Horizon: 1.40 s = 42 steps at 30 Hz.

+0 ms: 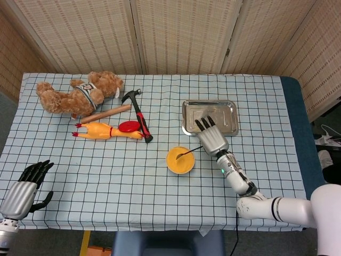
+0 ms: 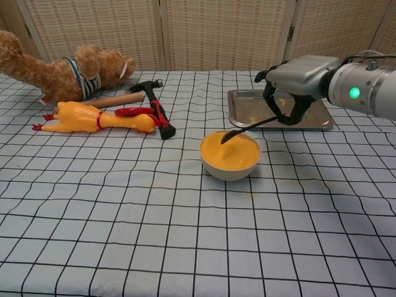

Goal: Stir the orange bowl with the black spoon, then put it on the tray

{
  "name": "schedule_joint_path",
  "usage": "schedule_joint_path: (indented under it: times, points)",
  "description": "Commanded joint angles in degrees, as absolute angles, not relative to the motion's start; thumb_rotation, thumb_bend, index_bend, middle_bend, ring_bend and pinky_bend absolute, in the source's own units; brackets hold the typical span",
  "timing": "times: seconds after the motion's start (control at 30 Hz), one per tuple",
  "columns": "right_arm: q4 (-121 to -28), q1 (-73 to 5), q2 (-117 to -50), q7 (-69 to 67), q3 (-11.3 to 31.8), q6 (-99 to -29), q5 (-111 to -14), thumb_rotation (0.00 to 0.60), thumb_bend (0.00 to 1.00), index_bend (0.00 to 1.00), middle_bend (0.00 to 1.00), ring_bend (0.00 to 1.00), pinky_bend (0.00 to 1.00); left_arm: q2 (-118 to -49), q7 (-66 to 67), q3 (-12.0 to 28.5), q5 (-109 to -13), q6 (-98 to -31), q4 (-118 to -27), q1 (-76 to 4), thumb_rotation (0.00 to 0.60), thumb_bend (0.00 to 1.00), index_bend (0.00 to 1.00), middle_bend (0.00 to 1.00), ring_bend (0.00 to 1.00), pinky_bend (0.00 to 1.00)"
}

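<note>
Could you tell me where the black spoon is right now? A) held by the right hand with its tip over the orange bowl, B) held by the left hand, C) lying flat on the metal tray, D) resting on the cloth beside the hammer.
A: the right hand grips the black spoon, whose tip sits over the orange bowl, short of the tray.
</note>
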State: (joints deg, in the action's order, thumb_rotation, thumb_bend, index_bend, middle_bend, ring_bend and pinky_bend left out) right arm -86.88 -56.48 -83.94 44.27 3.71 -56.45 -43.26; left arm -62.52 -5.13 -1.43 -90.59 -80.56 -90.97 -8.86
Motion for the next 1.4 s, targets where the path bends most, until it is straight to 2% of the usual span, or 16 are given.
schedule_joint_path:
  times: [0.03,0.2,0.33,0.53,0.7,0.97,1.03,1.1,1.2,1.27,1.33,1.4]
  points:
    - [-84.48,-55.24,-86.12,42.63,4.05,-58.20,-45.67,0.600,0.68,0.82,0.05,0.00,0.00,-62.58,-5.11,-1.37,-90.44,-80.47,-90.90,-8.90,0.600,0.42,0.00,0.00,0.00,0.08]
    - [-81.45,-53.84,-88.20,40.44,3.90,-58.27,-46.46,0.600,0.68,0.82,0.05,0.00,0.00,-62.66,-5.17,-1.38,-90.33,-80.24,-90.77,-8.97,0.600,0.42,0.00,0.00,0.00,0.08]
    - [-76.26,-53.22,-90.00,37.00,5.90,-57.02,-46.16,0.600,0.68,0.81,0.05,0.00,0.00,-62.60,-5.27,-1.32,-90.17,-80.16,-90.79,-9.02,0.600,0.42,0.00,0.00,0.00,0.08]
    - [-63.27,-53.60,-93.35,35.64,10.05,-52.58,-39.43,0.600,0.68,0.81,0.05,0.00,0.00,-62.59,-5.44,-1.35,-90.05,-79.86,-90.67,-9.12,0.600,0.42,0.00,0.00,0.00,0.08]
    - [-49.65,-54.35,-98.78,34.53,12.26,-47.13,-35.75,0.600,0.68,0.81,0.05,0.00,0.00,-62.75,-5.27,-1.30,-89.86,-79.57,-90.57,-9.25,0.600,0.42,0.00,0.00,0.00,0.08]
    - [-30.84,-56.71,-107.94,32.42,14.95,-38.71,-35.63,0.600,0.68,0.77,0.05,0.00,0.00,-63.18,-4.73,-1.04,-88.79,-78.46,-90.14,-9.63,0.600,0.42,0.00,0.00,0.00,0.08]
    - [-28.31,-57.12,-109.31,31.27,15.72,-36.94,-36.02,0.600,0.68,0.71,0.05,0.00,0.00,-63.25,-4.65,-1.00,-88.70,-78.43,-90.05,-9.66,0.600,0.42,0.00,0.00,0.00,0.08]
    - [-25.87,-57.47,-110.66,30.42,16.31,-35.46,-36.70,0.600,0.68,0.57,0.05,0.00,0.00,-63.30,-4.62,-0.97,-88.60,-78.39,-90.07,-9.67,0.600,0.42,0.00,0.00,0.00,0.08]
    - [-23.78,-57.79,-111.68,29.96,17.17,-33.81,-37.38,0.600,0.66,0.20,0.05,0.00,0.00,-63.24,-4.59,-0.95,-88.49,-78.34,-90.17,-9.67,0.600,0.42,0.00,0.00,0.00,0.08]
    - [-23.94,-57.76,-111.37,29.21,17.82,-33.56,-38.11,0.600,0.59,0.05,0.05,0.00,0.00,-63.23,-4.56,-0.95,-88.53,-78.43,-90.22,-9.65,0.600,0.42,0.00,0.00,0.00,0.08]
    - [-25.23,-57.41,-110.42,28.30,18.29,-34.13,-39.00,0.600,0.51,0.00,0.05,0.00,0.00,-63.18,-4.61,-1.01,-88.65,-78.57,-90.26,-9.58,0.600,0.42,0.00,0.00,0.00,0.08]
    - [-28.16,-56.53,-108.45,27.26,18.65,-35.40,-40.16,0.600,0.45,0.00,0.05,0.00,0.00,-63.11,-4.70,-1.11,-88.91,-78.77,-90.29,-9.52,0.600,0.42,0.00,0.00,0.00,0.08]
